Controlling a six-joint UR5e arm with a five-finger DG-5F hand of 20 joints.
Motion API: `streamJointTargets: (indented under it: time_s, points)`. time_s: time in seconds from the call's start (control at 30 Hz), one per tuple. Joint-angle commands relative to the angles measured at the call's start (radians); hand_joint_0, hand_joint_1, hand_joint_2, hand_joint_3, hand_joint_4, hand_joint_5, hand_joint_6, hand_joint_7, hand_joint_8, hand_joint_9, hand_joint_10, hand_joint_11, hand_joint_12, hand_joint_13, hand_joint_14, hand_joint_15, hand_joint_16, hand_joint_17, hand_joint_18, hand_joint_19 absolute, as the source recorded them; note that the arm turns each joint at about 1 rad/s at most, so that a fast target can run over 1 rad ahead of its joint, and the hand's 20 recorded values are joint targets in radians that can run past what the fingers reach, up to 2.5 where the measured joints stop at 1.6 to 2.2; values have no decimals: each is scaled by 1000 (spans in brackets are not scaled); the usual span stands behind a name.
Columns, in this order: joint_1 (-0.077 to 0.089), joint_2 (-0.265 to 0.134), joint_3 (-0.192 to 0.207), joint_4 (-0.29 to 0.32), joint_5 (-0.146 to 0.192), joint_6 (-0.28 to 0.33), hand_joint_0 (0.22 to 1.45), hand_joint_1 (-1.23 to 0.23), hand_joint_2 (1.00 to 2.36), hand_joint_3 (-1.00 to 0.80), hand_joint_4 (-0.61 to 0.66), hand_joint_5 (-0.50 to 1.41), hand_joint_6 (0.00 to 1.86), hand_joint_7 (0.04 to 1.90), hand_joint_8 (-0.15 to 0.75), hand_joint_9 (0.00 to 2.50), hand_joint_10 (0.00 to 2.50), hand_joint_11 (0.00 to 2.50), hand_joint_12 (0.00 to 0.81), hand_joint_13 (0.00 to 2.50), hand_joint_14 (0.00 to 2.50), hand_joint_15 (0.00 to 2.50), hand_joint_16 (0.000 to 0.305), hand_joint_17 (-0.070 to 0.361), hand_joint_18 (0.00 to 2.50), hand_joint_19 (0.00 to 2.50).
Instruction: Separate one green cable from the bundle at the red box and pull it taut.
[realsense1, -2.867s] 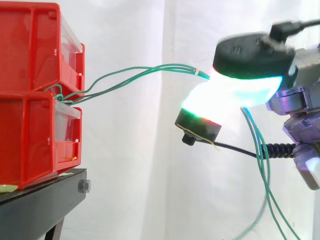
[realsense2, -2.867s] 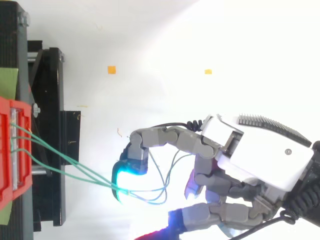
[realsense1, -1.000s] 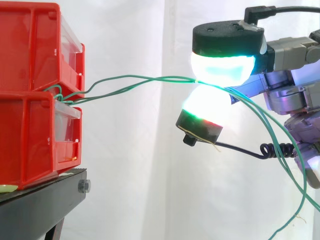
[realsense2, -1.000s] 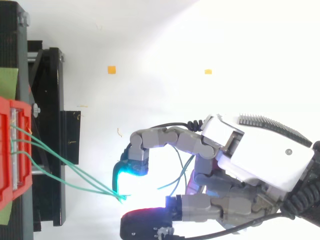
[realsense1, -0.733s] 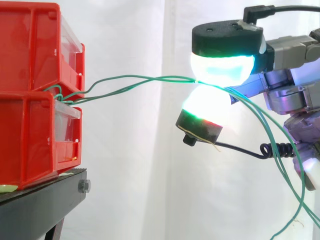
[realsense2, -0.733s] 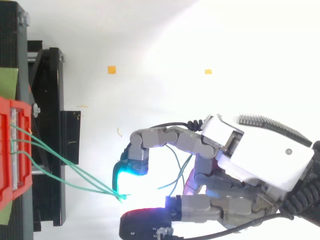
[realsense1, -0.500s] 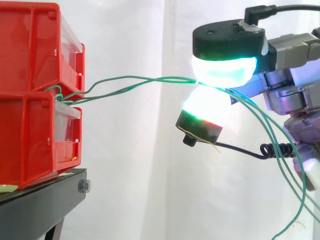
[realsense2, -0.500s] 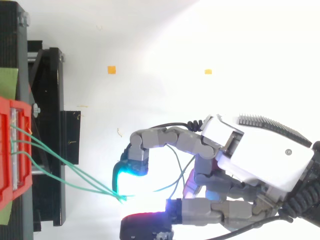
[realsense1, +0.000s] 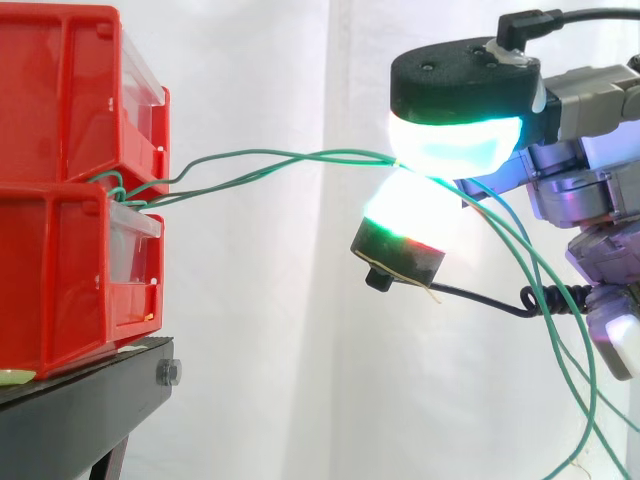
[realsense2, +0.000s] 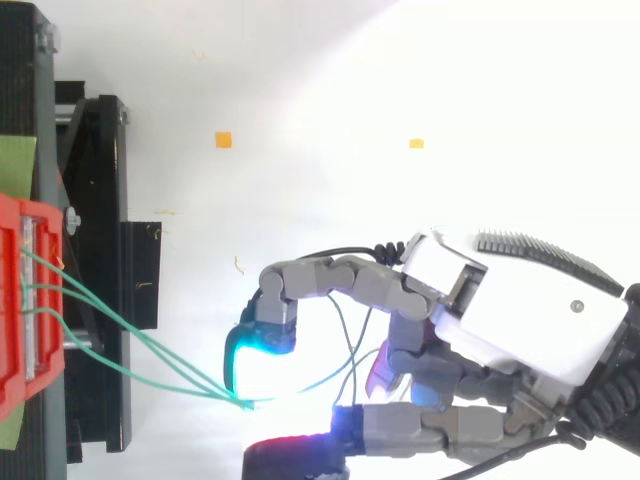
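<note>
Green cables (realsense1: 270, 165) run from the gap between the two stacked red boxes (realsense1: 70, 190) rightward to my hand (realsense1: 590, 180). They meet between a cyan-glowing fingertip (realsense1: 455, 140) above and a white-glowing thumb pad (realsense1: 405, 220) below, which pinch them there. Past the pinch the cables hang down in loose loops (realsense1: 560, 330) at the right. From above, the cables (realsense2: 140, 350) fan out from the red box (realsense2: 20, 310) and converge at the pinch by the cyan fingertip (realsense2: 250, 350), with the hand (realsense2: 500, 320) behind. Which single cable is held I cannot tell.
The red boxes rest on a black stand (realsense1: 90, 410), seen from above as a black frame (realsense2: 90, 260) at the left. A white curtain backs the scene. Two small orange marks (realsense2: 223, 140) lie on the white floor.
The thumb has closed up under the finger, so the cables are pinched. Lately the hand has stayed in place and the loose loops hang nearly as before.
</note>
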Motion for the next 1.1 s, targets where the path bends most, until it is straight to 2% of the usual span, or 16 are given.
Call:
streamJointTargets:
  time_s: [0.0, 0.4, 0.9, 0.93, 0.97, 1.03, 1.07]
  points:
    - [1, 0, 0, 0, -1, 2, 611, -1059, 1061, 59, 68, 148, 504, 1480, 46, 2500, 2500, 506, 518, 2496, 35, 1122, 68, 154, 1711, 0]
    - [1, 0, 2, -3, 2, 0, 559, -1027, 1143, 5, 90, 142, 504, 1521, 80, 2500, 2500, 553, 544, 2490, 34, 1168, 74, 167, 1671, 0]
    - [-1, 0, 3, -3, 4, 0, 576, -1016, 1078, -11, 111, 130, 503, 1575, 106, 2500, 2500, 547, 551, 2454, 33, 1200, 74, 166, 1561, 0]
    - [1, 0, 2, -3, 4, 2, 599, -1001, 1003, -50, 138, 129, 501, 1583, 126, 2500, 2500, 495, 545, 2446, 32, 1190, 71, 160, 1536, 0]
    - [-1, 0, 3, -3, 4, 0, 600, -1001, 1006, -97, 147, 129, 501, 1584, 121, 2500, 2500, 459, 534, 2440, 32, 1192, 69, 156, 1521, 0]
    - [-1, 0, 3, -3, 4, 0, 561, -967, 1008, -364, 141, 125, 519, 1524, 118, 2500, 2500, 380, 504, 2444, 32, 1210, 64, 143, 1499, 0]
    - [-1, 0, 3, -3, 4, 0, 549, -967, 1005, -416, 139, 122, 530, 1495, 116, 2488, 2500, 376, 488, 2433, 31, 1228, 61, 138, 1472, 0]
